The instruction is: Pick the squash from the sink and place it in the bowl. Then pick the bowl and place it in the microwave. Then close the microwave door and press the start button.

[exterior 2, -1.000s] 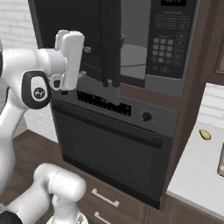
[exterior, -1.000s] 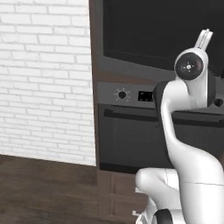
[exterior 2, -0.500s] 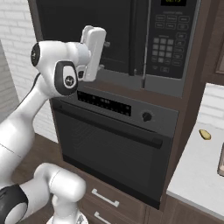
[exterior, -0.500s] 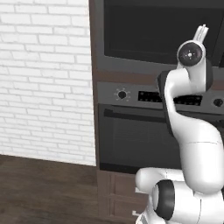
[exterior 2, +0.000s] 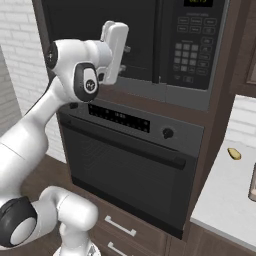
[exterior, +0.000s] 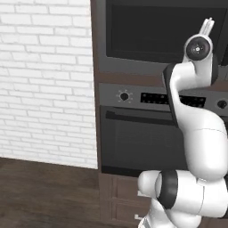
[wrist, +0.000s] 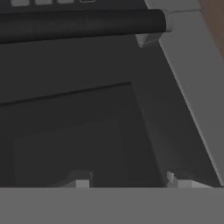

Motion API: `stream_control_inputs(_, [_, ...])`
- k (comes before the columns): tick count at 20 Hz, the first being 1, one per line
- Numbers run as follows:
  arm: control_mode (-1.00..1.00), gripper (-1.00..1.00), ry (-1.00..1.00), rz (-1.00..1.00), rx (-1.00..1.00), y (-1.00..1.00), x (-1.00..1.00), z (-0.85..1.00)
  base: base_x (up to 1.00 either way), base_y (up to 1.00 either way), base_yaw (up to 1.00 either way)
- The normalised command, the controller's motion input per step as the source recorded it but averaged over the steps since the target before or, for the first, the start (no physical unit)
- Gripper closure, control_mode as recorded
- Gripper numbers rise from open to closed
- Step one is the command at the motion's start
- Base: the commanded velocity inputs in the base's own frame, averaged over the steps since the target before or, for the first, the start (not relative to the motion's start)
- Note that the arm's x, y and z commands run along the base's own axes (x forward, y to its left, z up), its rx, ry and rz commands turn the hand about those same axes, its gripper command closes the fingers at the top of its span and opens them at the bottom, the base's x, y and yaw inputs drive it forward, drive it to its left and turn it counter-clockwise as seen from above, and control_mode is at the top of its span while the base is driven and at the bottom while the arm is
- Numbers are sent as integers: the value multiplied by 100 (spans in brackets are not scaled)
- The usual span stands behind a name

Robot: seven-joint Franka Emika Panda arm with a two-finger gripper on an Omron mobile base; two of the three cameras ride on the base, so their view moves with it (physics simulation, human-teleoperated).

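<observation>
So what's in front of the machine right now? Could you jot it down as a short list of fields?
setting: built-in kitchen wall with brick to its left
microwave: up top, door looks closed
keypad: on the microwave's right side
oven: below, with a bar handle and knobs
claw: raised in front of the microwave door, nothing seen in it
counter: pale, at the right
on counter: a small yellowish thing

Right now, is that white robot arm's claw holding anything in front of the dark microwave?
Nothing is held. In the hand view the two small pale grey fingertips stand apart with only the dark grey oven door beyond them, nothing between.
</observation>
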Motion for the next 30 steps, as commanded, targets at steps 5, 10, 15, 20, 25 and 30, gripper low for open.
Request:
stream_control_inputs(5, [-100, -100, 0, 5, 0, 4, -22, -8, 0, 0, 0])
stream_control_inputs(10, [-100, -100, 21, 1, -2, 6, -94, 50, 0, 0, 0])
stream_control_inputs(15, [-100, -100, 39, 0, -14, 0, -75, 16, 0, 0, 0])
stream_control_inputs(20, [-100, 100, 38, 1, -25, 6, -73, 0, 0, 0, 0])
stream_control_inputs(25, [-100, 100, 5, 4, -19, -1, -82, -13, 0, 0, 0])
stream_control_inputs(30, [-100, 100, -10, 23, -11, -14, -67, -11, 0, 0, 0])
